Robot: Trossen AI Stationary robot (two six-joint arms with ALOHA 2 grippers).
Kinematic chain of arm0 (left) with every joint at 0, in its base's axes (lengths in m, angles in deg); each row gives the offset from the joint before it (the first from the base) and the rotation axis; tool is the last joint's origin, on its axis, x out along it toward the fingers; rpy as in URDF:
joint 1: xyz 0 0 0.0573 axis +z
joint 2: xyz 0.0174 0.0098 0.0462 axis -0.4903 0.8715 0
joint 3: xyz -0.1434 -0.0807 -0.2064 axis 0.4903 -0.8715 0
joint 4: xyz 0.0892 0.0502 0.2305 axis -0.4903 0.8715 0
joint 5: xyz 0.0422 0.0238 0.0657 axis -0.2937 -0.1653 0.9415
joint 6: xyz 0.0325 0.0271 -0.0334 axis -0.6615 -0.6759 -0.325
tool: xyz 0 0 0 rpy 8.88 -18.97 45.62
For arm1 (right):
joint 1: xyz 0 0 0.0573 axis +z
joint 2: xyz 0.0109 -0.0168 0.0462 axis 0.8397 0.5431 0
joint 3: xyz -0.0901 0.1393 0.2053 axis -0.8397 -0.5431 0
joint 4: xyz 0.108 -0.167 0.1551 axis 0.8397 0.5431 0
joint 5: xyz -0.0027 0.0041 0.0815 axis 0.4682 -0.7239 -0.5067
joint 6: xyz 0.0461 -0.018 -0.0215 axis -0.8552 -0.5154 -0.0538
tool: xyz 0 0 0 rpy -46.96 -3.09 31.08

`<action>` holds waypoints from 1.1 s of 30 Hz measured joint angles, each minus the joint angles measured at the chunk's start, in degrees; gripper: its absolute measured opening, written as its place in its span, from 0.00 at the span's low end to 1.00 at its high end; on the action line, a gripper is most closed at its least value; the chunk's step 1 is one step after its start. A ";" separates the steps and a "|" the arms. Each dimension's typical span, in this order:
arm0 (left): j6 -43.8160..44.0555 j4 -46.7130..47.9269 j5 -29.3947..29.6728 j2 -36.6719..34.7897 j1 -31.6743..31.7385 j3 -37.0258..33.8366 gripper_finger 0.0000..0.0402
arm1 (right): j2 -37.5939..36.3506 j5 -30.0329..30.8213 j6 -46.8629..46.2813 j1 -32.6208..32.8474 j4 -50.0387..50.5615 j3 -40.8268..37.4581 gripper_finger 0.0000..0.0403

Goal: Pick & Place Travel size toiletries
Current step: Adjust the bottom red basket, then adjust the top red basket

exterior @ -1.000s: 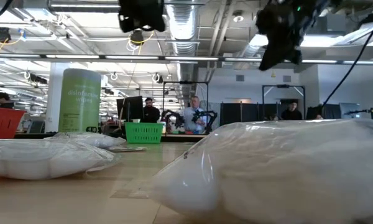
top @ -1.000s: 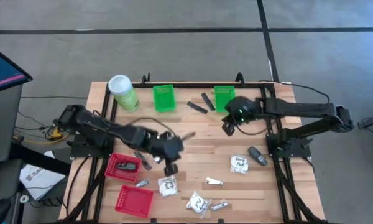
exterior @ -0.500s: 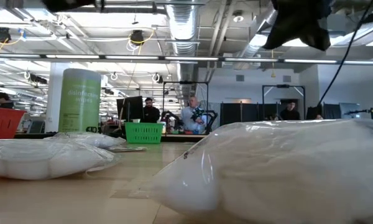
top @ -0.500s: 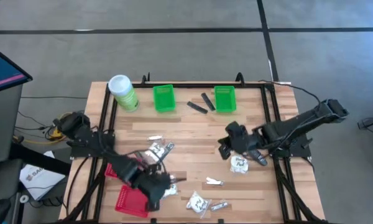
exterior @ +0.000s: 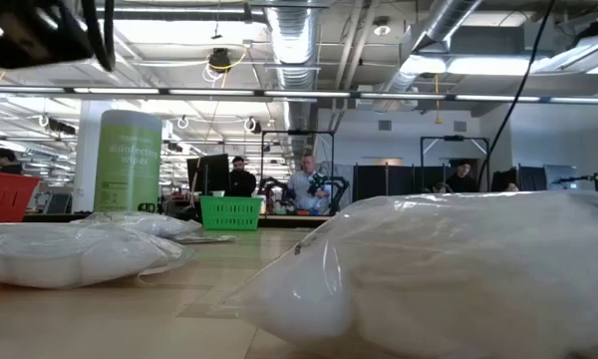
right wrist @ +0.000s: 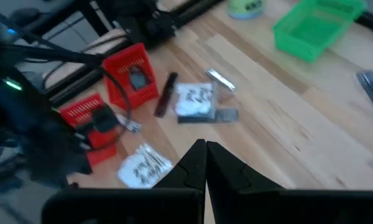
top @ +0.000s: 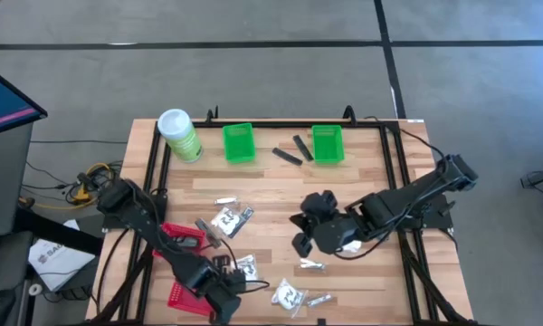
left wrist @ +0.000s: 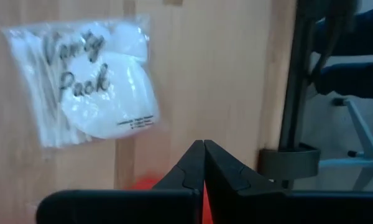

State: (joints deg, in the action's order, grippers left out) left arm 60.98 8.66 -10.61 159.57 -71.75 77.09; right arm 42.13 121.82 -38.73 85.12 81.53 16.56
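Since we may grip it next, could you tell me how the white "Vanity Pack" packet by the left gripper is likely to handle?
The Vanity Pack packet looks like thin crinkly film around small white contents, so probably floppy and light. Lying flat on the table, it likely slides rather than rolls, and its glossy film may slip between fingers.

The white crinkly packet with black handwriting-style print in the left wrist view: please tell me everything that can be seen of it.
The white crinkly packet is a clear, wrinkled plastic pouch with white contents: thin white sticks along one side and round white pads in the middle. Black script on it reads "Vanity Pack", with smaller print that is too small to read. It lies flat on the light wooden table, sealed, near the table's edge. Nothing touches it; the shut left gripper points beside it.
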 joint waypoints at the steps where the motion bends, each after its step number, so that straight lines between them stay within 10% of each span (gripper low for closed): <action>1: 0.27 -1.00 -0.31 0.67 -0.20 -0.02 0.00 | 0.76 0.07 0.97 -0.10 0.55 1.69 0.00; 19: 14.77 -0.44 -4.14 0.36 -6.63 -7.43 0.00 | 1.97 0.94 4.77 -0.40 1.40 6.50 0.00; 33: 19.81 -1.19 4.17 -17.71 -0.50 -23.12 0.00 | 1.97 1.07 5.33 -0.51 0.53 6.50 0.00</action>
State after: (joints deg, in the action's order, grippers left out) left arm 80.79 7.47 -6.43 141.86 -72.25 53.97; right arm 44.10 122.89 -33.40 84.61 82.06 23.06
